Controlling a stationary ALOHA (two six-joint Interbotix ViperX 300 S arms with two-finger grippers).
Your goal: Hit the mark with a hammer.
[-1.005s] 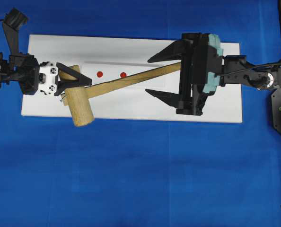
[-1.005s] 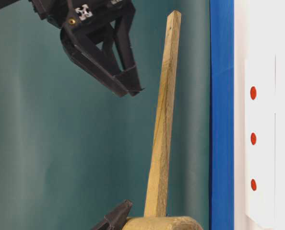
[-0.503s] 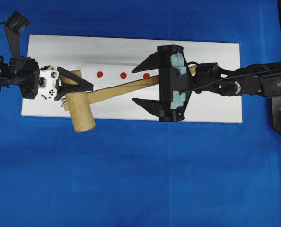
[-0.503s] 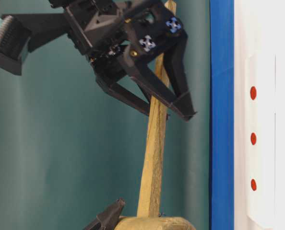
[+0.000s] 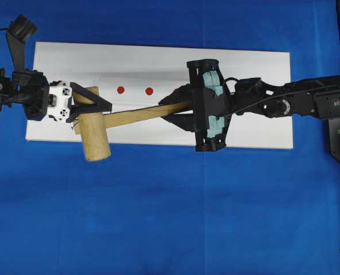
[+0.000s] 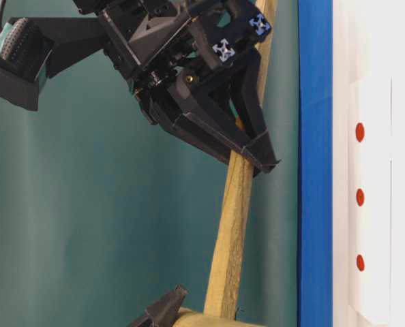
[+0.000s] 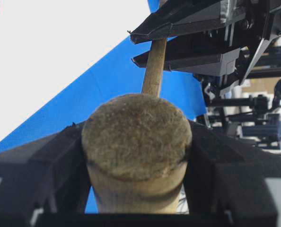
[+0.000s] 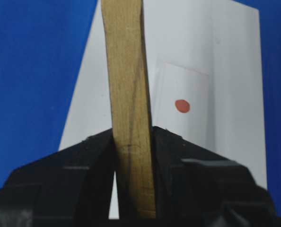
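- Two grippers hold one hammer (image 5: 110, 123) above a white board (image 5: 261, 69) on blue cloth (image 5: 170, 217).
- Left gripper (image 5: 95, 104): jaws closed on the cylindrical head, one finger on each side; the left wrist view shows the head's end face (image 7: 136, 139) wedged between both black fingers (image 7: 41, 165).
- Right gripper (image 5: 178, 106): jaws drawn in tight on the handle, well along it toward the free end. The right wrist view shows the flat wood (image 8: 128, 94) pinched between both pads (image 8: 95, 156), no gap visible.
- Hammer: head at 9 o'clock on the board, overhanging its 6 o'clock edge; handle runs toward 3 o'clock, tilted slightly toward 12.
- Table-level view: handle (image 6: 233, 238) is clear of the board, right gripper (image 6: 253, 160) clamped across it; only a fingertip of the left gripper (image 6: 165, 310) shows.
- Red marks: two visible from overhead (image 5: 120, 90), (image 5: 149, 90), just to the 12 o'clock side of the handle. Table-level view shows three in a row (image 6: 359, 197).
- Marks sit on a slightly raised white strip (image 5: 135, 80).
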